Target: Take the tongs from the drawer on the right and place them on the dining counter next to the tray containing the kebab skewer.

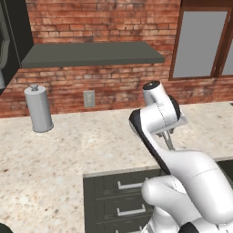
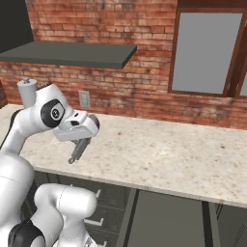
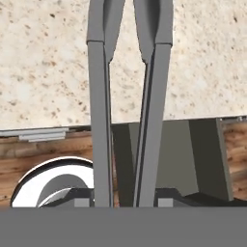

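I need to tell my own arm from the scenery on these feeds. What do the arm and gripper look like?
The arm is glossy white with rounded, bulbous links and black bands at the joints. One joint carries a round black cap with a small pale mark. The gripper sits under a boxy white hand and has small dark fingers. No loose cables show.

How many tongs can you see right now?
1. The tongs are gripped in the end effector, pointing down above the front edge of the beige counter. The arm may hide others.
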